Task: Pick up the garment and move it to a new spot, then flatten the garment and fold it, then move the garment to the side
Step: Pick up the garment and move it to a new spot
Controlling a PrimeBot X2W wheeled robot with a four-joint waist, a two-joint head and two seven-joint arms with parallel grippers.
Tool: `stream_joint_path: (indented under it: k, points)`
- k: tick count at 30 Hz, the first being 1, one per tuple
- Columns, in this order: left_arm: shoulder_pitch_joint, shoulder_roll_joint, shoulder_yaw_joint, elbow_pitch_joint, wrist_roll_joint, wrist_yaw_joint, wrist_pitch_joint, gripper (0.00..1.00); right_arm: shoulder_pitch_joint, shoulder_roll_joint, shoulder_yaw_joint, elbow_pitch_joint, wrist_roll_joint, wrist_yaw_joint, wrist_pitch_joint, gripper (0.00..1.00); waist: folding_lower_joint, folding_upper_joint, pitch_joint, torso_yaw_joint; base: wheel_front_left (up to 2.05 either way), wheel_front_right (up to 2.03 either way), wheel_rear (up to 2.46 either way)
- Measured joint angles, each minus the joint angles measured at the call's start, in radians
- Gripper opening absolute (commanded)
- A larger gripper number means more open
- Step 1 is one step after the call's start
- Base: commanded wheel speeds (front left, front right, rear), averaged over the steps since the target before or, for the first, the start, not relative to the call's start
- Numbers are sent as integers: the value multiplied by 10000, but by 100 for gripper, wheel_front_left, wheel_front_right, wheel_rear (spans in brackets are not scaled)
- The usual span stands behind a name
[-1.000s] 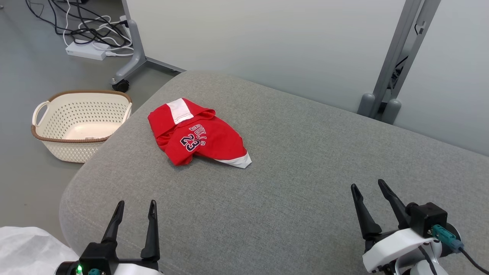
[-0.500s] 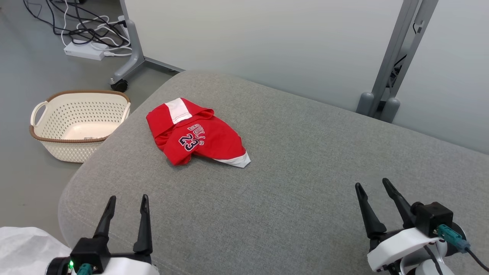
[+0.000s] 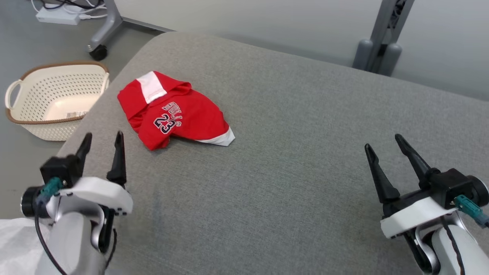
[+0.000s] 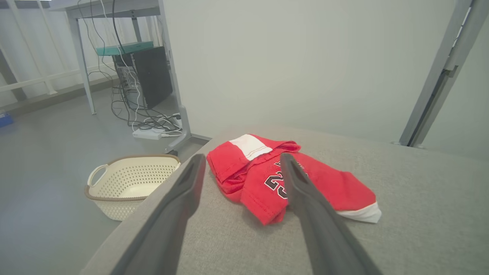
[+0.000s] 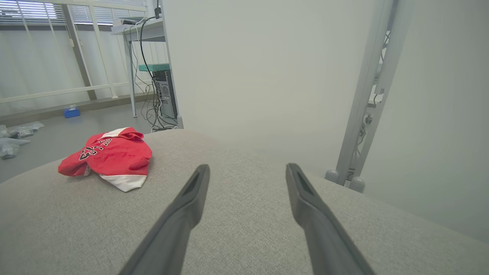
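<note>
While both pincers hang over the near part of the grey upholstered surface (image 3: pixel 286 152), neither touches anything. Nearest, at the lower left corner of the head view, lies some crinkled white sheeting (image 3: pixel 15 244). The left pincer (image 3: pixel 103 134) is above the surface's left front edge, its two dark fingers spread apart with nothing between them. The right pincer (image 3: pixel 382 141) is well off to the right, its fingers likewise spread and empty.

Beyond the left pincer's tips lies the garment (image 3: pixel 175 114), a red jersey with white trim and the number 23. It is crumpled in a heap on the surface's left part, close to the left edge and apart from both pincers. In the left wrist view the garment (image 4: pixel 332 187) sits just past the left pincer (image 4: pixel 241 157). In the right wrist view it (image 5: pixel 114 156) lies far to the left of the right pincer (image 5: pixel 247 166).

On the floor left of the surface stands a cream perforated basket (image 3: pixel 42 131). Farther back are a castor (image 3: pixel 100 51), a grey metal post (image 3: pixel 376 49), a pale partition (image 3: pixel 248 15) and a white power strip (image 3: pixel 57 17).
</note>
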Motion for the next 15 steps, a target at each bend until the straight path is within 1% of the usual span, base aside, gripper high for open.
stream_joint_path:
  k: [3,6,9,13,15]
  points:
    - [-1184,209,40,888,-226,-132,470,100,-301,-217,201,-366,0,-2,63,100,0,0,455,-283,0,0,0]
    - [-2194,441,115,1822,-619,-295,1348,100,-576,-385,276,-667,6,0,144,100,0,0,898,-608,0,0,0]
    - [-3116,828,157,2560,-890,-391,2115,100,-775,-508,247,-782,102,-2,186,100,0,0,1296,-989,0,0,0]
    - [-4050,1001,219,3486,-1442,-481,3246,100,-945,-585,328,-844,159,0,188,100,0,0,1783,-1492,0,0,0]
    - [-4374,1164,184,3852,-1540,-493,3655,100,-1005,-625,476,-869,198,0,186,100,0,0,1973,-1749,0,0,0]
